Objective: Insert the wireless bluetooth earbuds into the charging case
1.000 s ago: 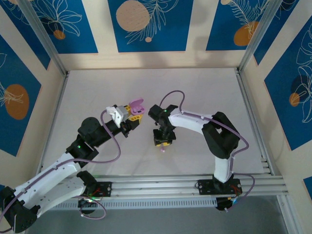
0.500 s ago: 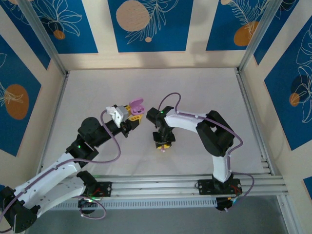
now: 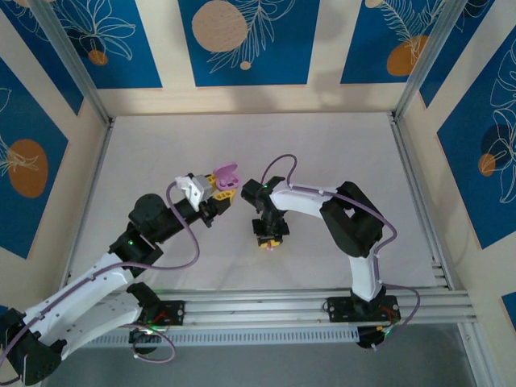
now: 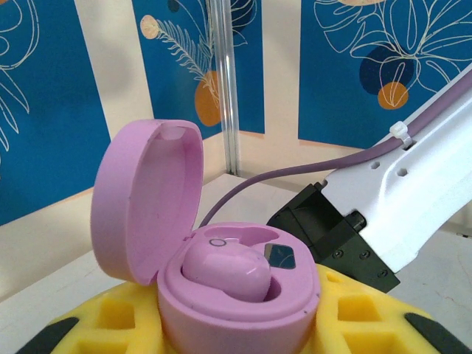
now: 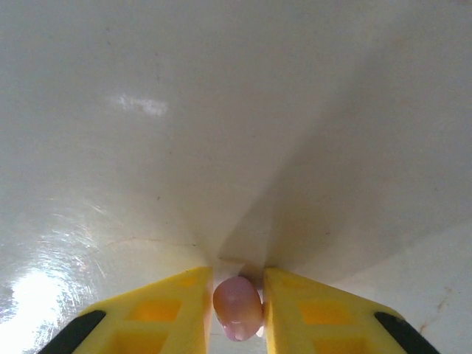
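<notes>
Earbud (image 5: 237, 308) pinched lengthwise in right end effector (image 5: 237, 275).

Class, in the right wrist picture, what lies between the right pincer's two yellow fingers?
A pink earbud, pinched between the right pincer's fingers over the white table, seen in the right wrist view.

bright, even overhead light fills the top view, and shadows on the white table (image 3: 322, 145) are faint and soft-edged. in the right wrist view glare pools at the tabletop's lower left and a broad grey shadow fans up from the pink earbud (image 5: 237, 308), itself slightly blurred. in the left wrist view the charging case (image 4: 221, 287) is crisp, the blue wall panels (image 4: 44, 110) softer.
</notes>
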`<move>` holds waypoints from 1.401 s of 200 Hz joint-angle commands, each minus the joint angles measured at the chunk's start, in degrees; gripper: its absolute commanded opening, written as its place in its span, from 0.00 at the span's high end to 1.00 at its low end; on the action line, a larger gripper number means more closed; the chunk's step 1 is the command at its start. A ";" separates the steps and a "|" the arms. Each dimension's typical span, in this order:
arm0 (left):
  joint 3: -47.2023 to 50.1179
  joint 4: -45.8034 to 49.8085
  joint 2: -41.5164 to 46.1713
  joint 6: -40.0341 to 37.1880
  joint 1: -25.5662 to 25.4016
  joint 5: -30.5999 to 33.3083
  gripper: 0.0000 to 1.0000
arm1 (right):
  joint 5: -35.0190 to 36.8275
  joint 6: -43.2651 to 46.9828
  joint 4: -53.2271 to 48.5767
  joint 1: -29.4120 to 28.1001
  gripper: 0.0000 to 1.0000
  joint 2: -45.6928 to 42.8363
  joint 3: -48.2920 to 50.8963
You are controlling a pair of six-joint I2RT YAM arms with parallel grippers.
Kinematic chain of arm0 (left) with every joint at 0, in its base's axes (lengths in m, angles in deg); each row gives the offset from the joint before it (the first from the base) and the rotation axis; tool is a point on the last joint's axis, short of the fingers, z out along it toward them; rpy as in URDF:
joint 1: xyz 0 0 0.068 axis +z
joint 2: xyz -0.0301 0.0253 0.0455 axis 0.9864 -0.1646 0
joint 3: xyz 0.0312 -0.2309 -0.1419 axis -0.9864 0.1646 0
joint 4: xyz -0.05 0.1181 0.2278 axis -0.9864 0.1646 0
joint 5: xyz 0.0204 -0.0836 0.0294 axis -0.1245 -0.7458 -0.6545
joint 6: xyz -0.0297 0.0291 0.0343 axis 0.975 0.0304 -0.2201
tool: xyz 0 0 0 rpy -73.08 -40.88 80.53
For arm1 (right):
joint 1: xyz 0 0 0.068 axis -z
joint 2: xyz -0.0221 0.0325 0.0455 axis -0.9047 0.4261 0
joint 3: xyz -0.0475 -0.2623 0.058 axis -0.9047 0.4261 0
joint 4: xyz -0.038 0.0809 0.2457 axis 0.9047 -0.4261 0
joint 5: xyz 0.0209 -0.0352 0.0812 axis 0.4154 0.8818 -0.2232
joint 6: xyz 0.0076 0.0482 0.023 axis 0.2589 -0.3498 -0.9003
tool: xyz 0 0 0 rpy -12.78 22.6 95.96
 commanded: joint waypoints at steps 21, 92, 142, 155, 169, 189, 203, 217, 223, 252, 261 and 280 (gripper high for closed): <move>-1.63 -1.77 1.03 0.20 -0.52 -0.45 0.75 | 0.55 -0.55 -1.56 -0.70 0.79 0.14 -0.63; -1.13 -2.12 0.51 0.11 -0.53 -0.32 0.75 | 1.61 -0.20 -0.81 0.67 0.82 -8.01 0.53; -1.33 -3.19 -1.11 0.61 -0.54 -1.29 0.75 | -2.00 -0.68 2.64 4.68 0.82 -18.73 5.00; -1.31 -3.86 -1.73 1.03 -0.53 -2.00 0.75 | -3.04 -0.46 3.14 5.80 0.82 -21.13 5.88; -1.35 -4.39 -2.35 1.43 -0.48 -2.56 0.76 | -4.70 -0.20 3.85 7.20 0.82 -23.65 6.87; -1.14 -4.74 -3.14 1.59 -0.53 -2.86 0.75 | -7.04 -0.25 5.06 9.19 0.82 -27.20 8.25; -0.89 -5.19 -3.74 1.67 -0.47 -3.38 0.75 | -8.88 -0.24 5.65 10.72 0.82 -29.58 8.98; -0.61 -5.84 -4.43 1.75 -0.52 -4.14 0.75 | -10.55 -0.16 6.03 12.20 0.82 -31.73 9.52; -0.54 -6.20 -4.77 1.78 -0.51 -4.59 0.75 | -11.20 -0.15 6.16 12.77 0.82 -32.66 9.72; -0.01 -8.27 -6.92 1.78 -0.54 -6.70 0.75 | -14.99 -0.50 7.22 16.15 0.82 -37.43 10.86; 0.12 -8.96 -7.61 1.87 -0.56 -7.37 0.75 | -16.01 -0.66 7.32 17.20 0.82 -38.91 11.15; 0.63 -10.95 -9.22 1.78 -0.55 -8.64 0.75 | -17.98 -0.77 7.25 19.43 0.82 -41.73 11.23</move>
